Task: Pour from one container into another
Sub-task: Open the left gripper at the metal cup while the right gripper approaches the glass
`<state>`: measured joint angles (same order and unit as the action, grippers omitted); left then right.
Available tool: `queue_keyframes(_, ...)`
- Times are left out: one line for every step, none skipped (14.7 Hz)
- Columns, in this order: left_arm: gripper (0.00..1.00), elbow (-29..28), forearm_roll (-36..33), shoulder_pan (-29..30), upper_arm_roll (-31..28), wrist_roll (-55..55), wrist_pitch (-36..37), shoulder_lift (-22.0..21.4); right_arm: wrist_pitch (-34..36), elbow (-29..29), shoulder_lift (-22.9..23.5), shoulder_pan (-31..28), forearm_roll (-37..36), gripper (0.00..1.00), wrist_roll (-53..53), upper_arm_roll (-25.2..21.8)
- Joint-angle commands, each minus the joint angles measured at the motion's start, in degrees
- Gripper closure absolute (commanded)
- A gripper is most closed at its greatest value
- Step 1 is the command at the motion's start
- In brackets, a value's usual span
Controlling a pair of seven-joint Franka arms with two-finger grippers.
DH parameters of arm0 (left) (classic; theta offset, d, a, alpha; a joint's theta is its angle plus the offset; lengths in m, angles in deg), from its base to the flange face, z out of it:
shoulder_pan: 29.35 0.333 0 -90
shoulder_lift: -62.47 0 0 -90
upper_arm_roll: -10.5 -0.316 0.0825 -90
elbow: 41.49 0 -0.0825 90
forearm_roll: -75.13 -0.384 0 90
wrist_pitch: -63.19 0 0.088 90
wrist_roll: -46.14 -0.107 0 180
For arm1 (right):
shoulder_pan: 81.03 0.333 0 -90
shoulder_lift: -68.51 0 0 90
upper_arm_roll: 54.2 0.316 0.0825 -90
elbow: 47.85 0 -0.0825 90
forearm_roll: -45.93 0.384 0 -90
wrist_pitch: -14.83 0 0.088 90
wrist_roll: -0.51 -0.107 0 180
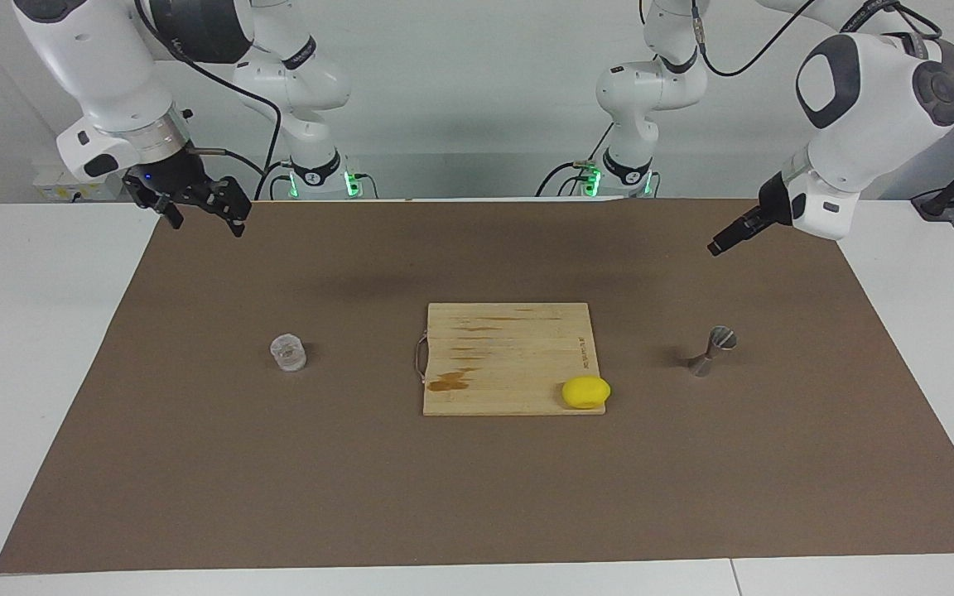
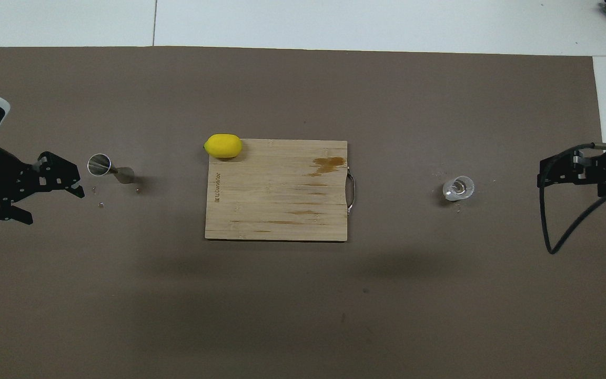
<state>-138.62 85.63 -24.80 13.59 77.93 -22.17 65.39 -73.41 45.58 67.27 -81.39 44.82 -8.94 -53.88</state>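
From above, my left gripper (image 2: 50, 197) shows open, empty jaws beside the jigger (image 2: 109, 168); facing, it (image 1: 719, 245) looks edge-on. My right gripper (image 1: 204, 217) is open, empty. The glass cup (image 1: 287, 352) stands upright toward its end, clear.

Glass cup (image 2: 458, 188), cutting board (image 2: 276, 189) (lemon (image 2: 223, 146) on corner), jigger (image 2: 108, 168)

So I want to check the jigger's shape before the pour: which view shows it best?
The facing view: the metal jigger shows its side there, two cones meeting at a narrow waist, standing on the brown mat. The overhead view mostly shows the jigger's round open rim from above, with the body foreshortened.
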Motion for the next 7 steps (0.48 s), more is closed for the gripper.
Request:
queue_keyframes(0.0, 0.9, 4.9, 2.7, 0.2, 11.2, 0.6, 2.9, -0.2, 1.1, -1.2, -0.3, 0.8, 0.0, 1.7, 0.2)
queue_keyframes(0.0, 0.3, 7.0, 4.0, 0.2, 16.1, -0.8, 3.2, -0.4, 1.1, -1.2, -0.1, 0.8, 0.0, 1.5, 0.3)
queue_keyframes(0.0, -1.7, 8.6, 4.8, 0.3, 19.6, -3.2, 2.8, -0.4, 0.8, -1.0, -0.1, 0.8, 0.0, 0.9, 0.6)
queue_keyframes(0.0, -3.6, 10.3, 5.6, 0.3, 21.4, -5.2, 2.2, -0.4, 0.8, -1.0, -0.1, 0.8, 0.0, 0.8, 0.7)
queue_keyframes(0.0, -4.9, 11.5, 6.8, 0.3, 23.1, -7.3, 1.9, -0.4, 0.7, -1.0, -0.1, 0.8, 0.0, 0.6, 0.7)
queue_keyframes(0.0, -6.5, 11.7, 7.4, 0.3, 25.1, -9.4, 1.4, -0.4, 0.4, -0.9, -0.1, 0.7, 0.0, 0.0, 0.7)
queue_keyframes(0.0, -8.1, 12.9, 7.5, 0.3, 27.5, -12.2, 1.1, -0.7, 0.2, -0.6, -0.1, 0.8, 0.0, -0.3, 0.7)
